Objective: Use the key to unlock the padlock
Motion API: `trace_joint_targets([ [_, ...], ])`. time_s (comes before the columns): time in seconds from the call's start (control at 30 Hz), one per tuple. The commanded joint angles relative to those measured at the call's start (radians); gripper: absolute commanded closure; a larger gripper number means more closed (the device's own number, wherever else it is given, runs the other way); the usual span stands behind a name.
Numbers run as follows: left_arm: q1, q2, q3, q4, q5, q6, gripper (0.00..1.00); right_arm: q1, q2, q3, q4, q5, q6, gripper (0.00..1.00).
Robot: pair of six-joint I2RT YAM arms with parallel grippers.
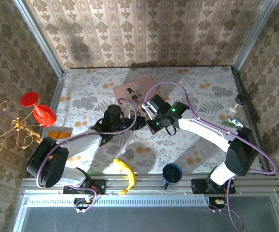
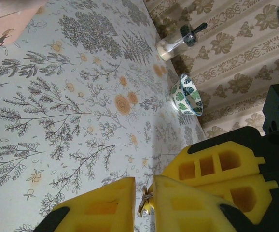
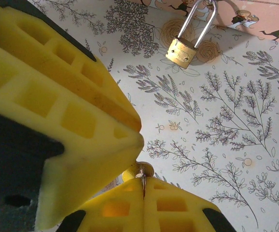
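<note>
Floral tablecloth spread under both arms, patterned wallpaper behind. Left gripper closing, narrow gap still open, small metal key between yellow pads but not yet pinched. Right gripper set tip to tip against it, pads pressed together on same key. Padlock seen flat on cloth ahead of right fingertips, well apart, shackle pointed at pink box. Bowl seen beyond left gripper, near wall.
</note>
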Motion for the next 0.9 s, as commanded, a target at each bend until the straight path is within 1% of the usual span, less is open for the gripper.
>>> trace_joint_targets([
  [0.0,-0.008,0.005,0.013,0.018,0.006,-0.001,0.89,0.006,-0.02,-0.009,0.012,0.0,0.017,1.0],
  [0.07,-0.008,0.004,0.013,0.014,0.005,0.0,0.93,0.007,-0.02,-0.006,0.015,0.002,0.018,1.0],
  [0.17,-0.009,0.0,0.01,0.007,0.003,0.004,0.94,0.007,-0.024,-0.009,0.022,0.003,0.021,1.0],
  [0.23,-0.008,-0.002,0.009,-0.002,0.0,0.009,0.99,0.007,-0.026,-0.009,0.027,0.003,0.024,1.0],
  [0.27,-0.008,-0.005,0.007,-0.007,-0.003,0.013,1.0,0.006,-0.027,-0.011,0.03,0.003,0.024,1.0],
  [0.4,-0.007,-0.026,0.006,-0.036,-0.024,0.038,1.0,0.007,-0.03,-0.011,0.036,0.003,0.028,1.0],
  [0.53,-0.007,-0.078,0.007,-0.097,-0.075,0.102,1.0,0.005,-0.043,-0.018,0.034,0.009,0.028,0.99],
  [0.67,0.001,-0.156,0.025,-0.178,-0.134,0.21,1.0,0.005,-0.083,-0.046,0.03,0.006,0.026,0.83],
  [0.77,0.016,-0.206,0.059,-0.266,-0.172,0.283,1.0,0.005,-0.135,-0.075,0.029,0.014,0.032,0.74],
  [0.83,0.032,-0.23,0.079,-0.305,-0.174,0.318,1.0,0.002,-0.167,-0.096,0.034,0.021,0.038,0.69],
  [0.87,0.042,-0.241,0.087,-0.318,-0.164,0.331,1.0,0.001,-0.21,-0.109,0.04,0.022,0.041,0.68],
])
